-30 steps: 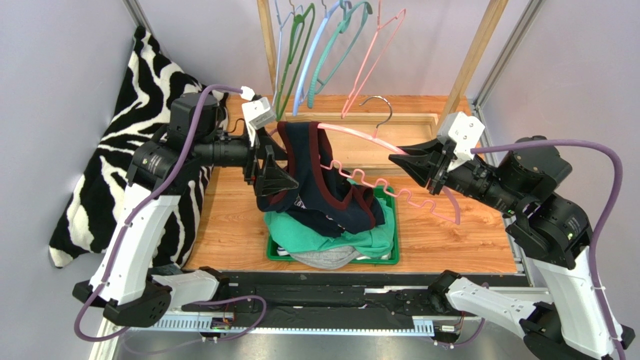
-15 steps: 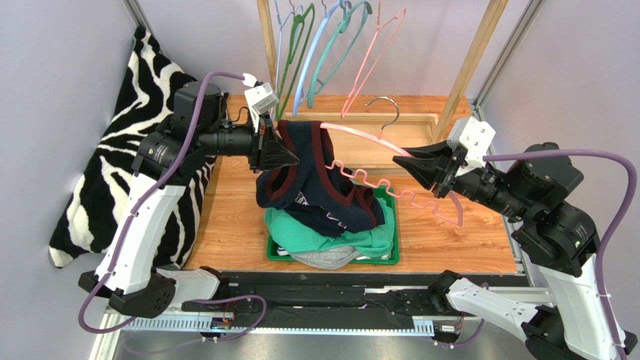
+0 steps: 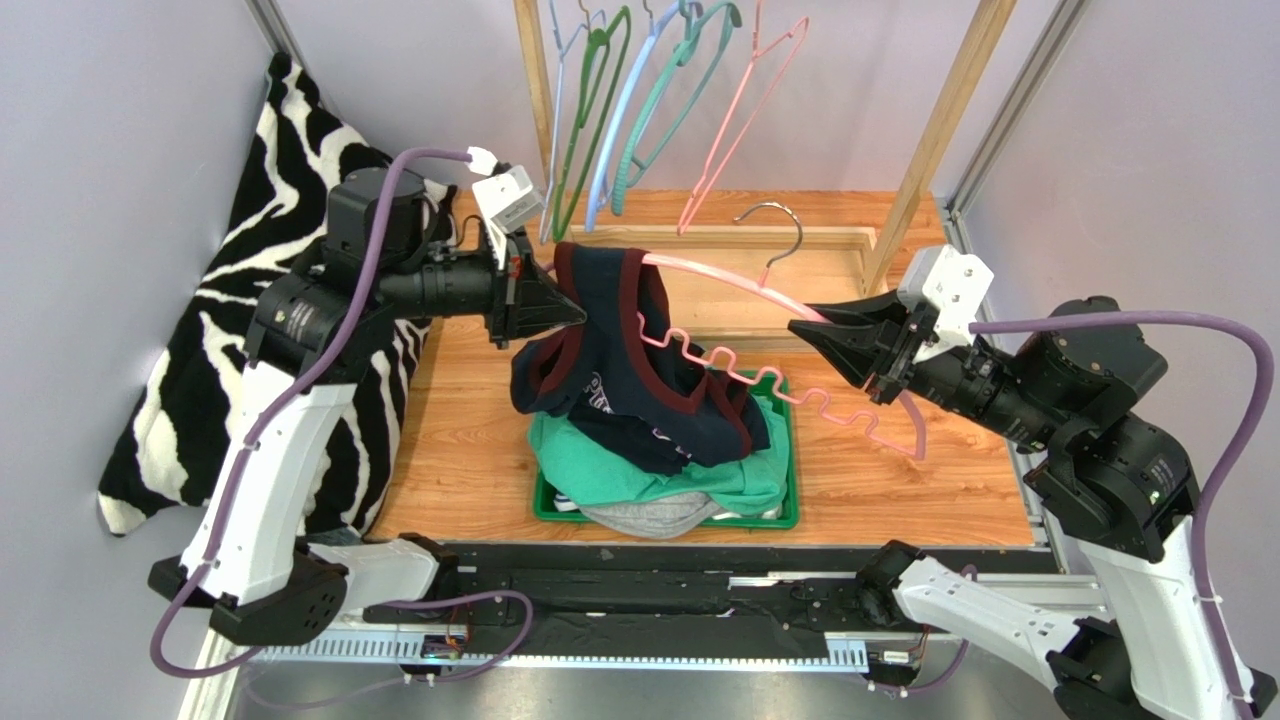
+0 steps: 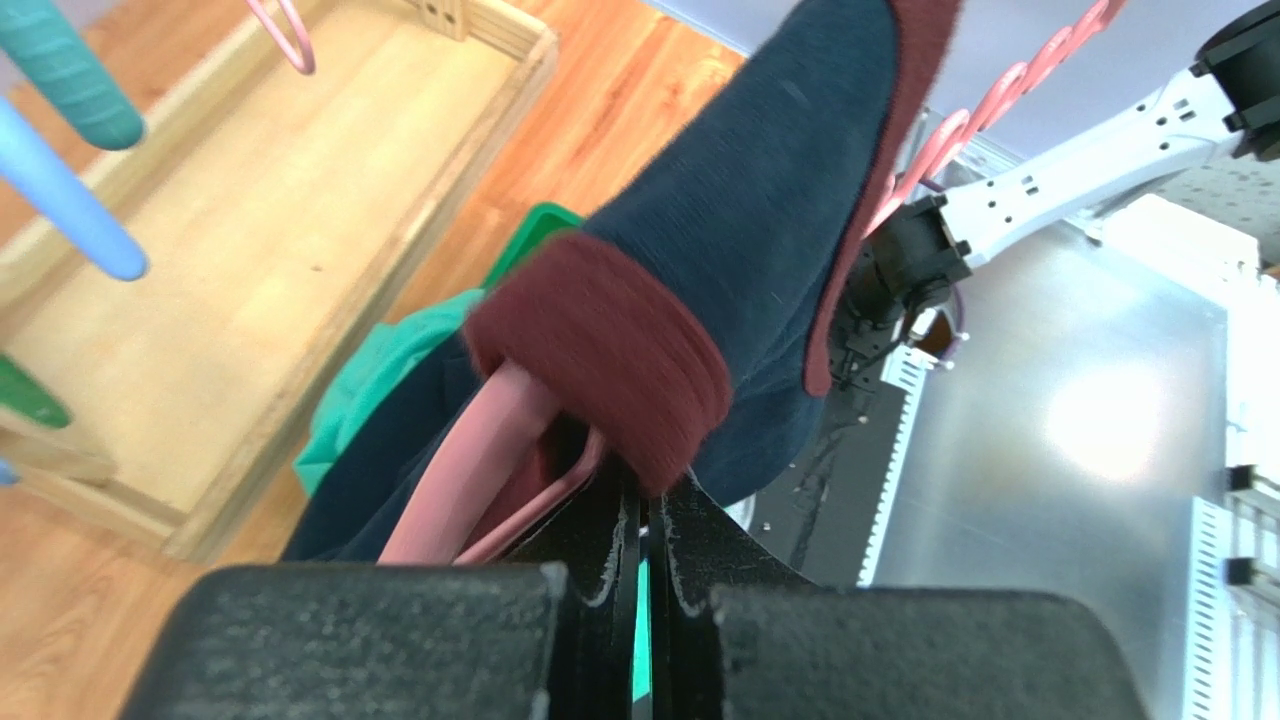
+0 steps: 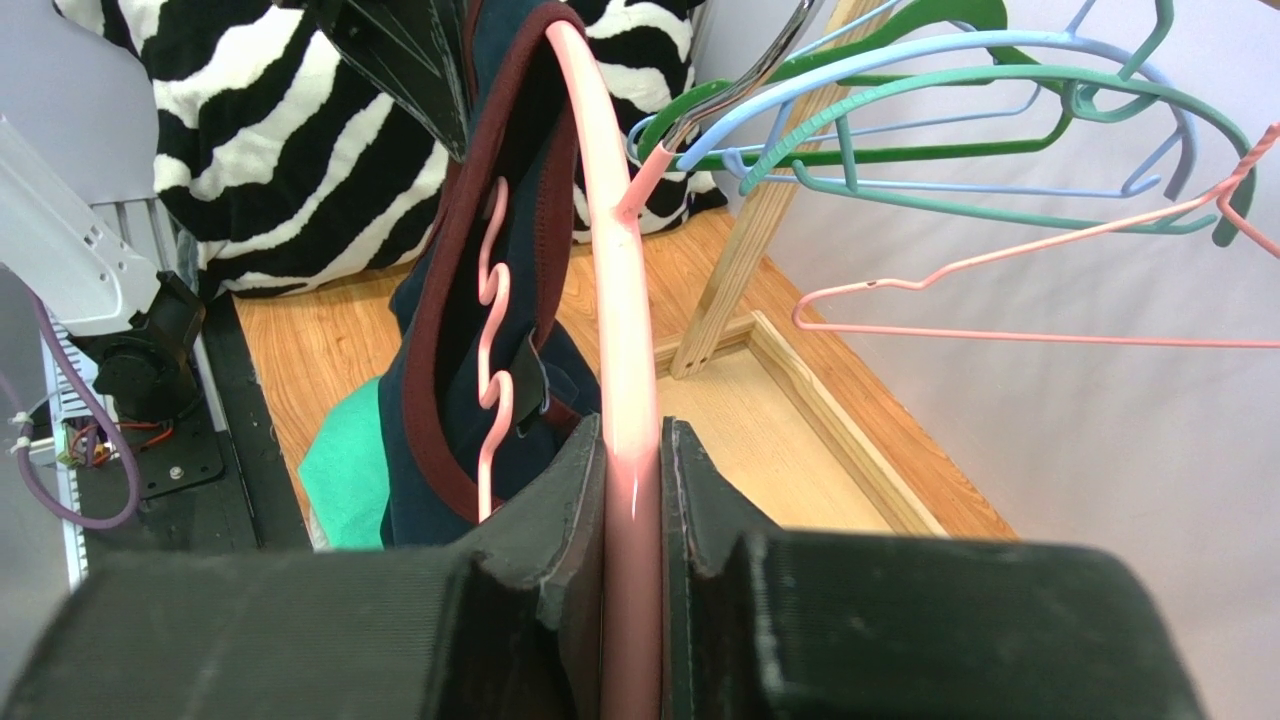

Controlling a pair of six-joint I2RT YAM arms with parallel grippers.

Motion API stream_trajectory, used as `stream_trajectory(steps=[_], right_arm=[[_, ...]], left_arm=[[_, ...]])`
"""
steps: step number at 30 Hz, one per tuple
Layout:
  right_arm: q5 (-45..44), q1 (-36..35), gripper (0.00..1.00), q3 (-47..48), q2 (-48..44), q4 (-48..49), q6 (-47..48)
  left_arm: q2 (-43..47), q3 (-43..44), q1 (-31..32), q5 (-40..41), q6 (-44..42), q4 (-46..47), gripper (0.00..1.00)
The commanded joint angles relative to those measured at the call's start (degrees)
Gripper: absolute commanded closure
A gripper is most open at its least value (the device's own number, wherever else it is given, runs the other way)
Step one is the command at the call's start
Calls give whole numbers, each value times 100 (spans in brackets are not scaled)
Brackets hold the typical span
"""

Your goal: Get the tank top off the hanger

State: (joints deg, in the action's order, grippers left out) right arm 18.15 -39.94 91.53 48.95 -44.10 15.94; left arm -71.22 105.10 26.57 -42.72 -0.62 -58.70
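The tank top (image 3: pixel 631 375), navy with maroon trim, hangs on a pink hanger (image 3: pixel 721 278) held up in the air between the two arms, above the middle of the bench (image 3: pixel 466 435). Its lower part droops onto a heap of clothes, a green garment (image 3: pixel 631 465) over a grey one (image 3: pixel 646 518), piled in a green tray (image 3: pixel 787 507). The left end effector (image 3: pixel 564 311) reaches in from the left at the shoulder end of the hanger. Its fingers (image 4: pixel 601 525) are pressed together, and in the wrist view their tips nip the maroon strap edge where it wraps over the hanger's pink end. The right end effector (image 3: pixel 819 323) comes in from the other side and is clamped on the hanger's smooth pink arm, which runs straight between its two pads (image 5: pixel 579 465). The hanger's wavy lower bar and metal hook both show from above, the hook pointing toward the back. Behind it, more hangers (image 3: pixel 661 90) in green, blue, teal and pink hang from a wooden rack (image 3: pixel 939 128). A zebra-print cloth (image 3: pixel 226 300) is slumped against the left wall.
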Motion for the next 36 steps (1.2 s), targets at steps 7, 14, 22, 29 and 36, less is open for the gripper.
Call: stream_trajectory(steps=[7,14,22,29,36], right_arm=[[-101,-31,100,497,-412,-661,-100],[-707,-31,100,1016,-877,-1293,5],[-2181,4,100,762,-1660,-1199,-232],[-3615,13,100,709,-1608,-908,-223],[-4793,-5,100,543,-1256,-802,-347]], left_arm=[[662,476,-196,413,-395,-28,100],[495,1038,-196,581,-290,-37,100],[-154,1986,-100,-166,-70,7,100],[-814,3209,1148,685,-894,-221,100],[-815,1890,1368,589,-1210,-274,100]])
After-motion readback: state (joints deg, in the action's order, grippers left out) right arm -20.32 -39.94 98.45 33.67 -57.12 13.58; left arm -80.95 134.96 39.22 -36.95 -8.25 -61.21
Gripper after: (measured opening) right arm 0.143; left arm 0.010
